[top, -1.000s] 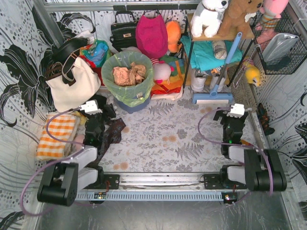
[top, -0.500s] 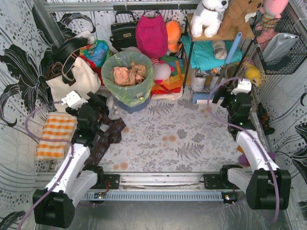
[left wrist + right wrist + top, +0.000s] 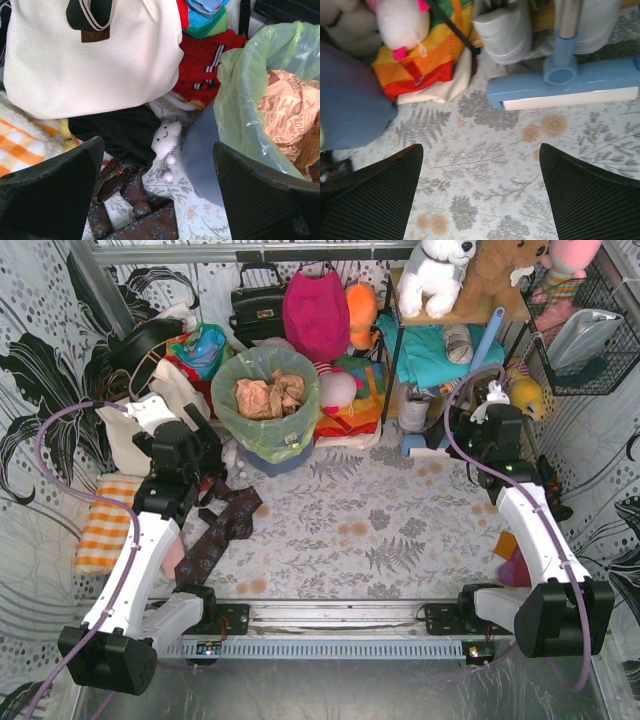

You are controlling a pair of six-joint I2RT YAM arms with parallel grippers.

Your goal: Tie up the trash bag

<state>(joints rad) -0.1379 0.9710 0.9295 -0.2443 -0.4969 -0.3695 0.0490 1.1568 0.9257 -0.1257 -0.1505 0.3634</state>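
The lime-green trash bag [image 3: 268, 405] lines the blue-grey bin [image 3: 277, 462] at the back centre-left, its mouth open, with tan crumpled paper [image 3: 268, 395] inside. In the left wrist view the trash bag [image 3: 245, 95] is at the right, above the bin's wall [image 3: 200, 150]. My left gripper [image 3: 214, 462] is open and empty, just left of the bin and apart from the bag; its jaws [image 3: 157, 149] stand wide. My right gripper [image 3: 458, 440] is open and empty over the floral mat [image 3: 480, 150], well right of the bin [image 3: 347, 107].
A white tote bag [image 3: 150, 420] [image 3: 90, 55] and an orange checkered cloth [image 3: 105, 530] lie at the left. A dark floral cloth [image 3: 222, 530] [image 3: 145, 215] lies below the left gripper. A blue floor brush [image 3: 445, 447] [image 3: 560, 90], a rainbow bag [image 3: 425, 60] and a magenta bag [image 3: 315, 312] stand behind.
Both arms have unfolded from near their bases and reached forward. The left gripper moved up beside the bin; the right gripper moved up towards the blue brush. Both stay open.
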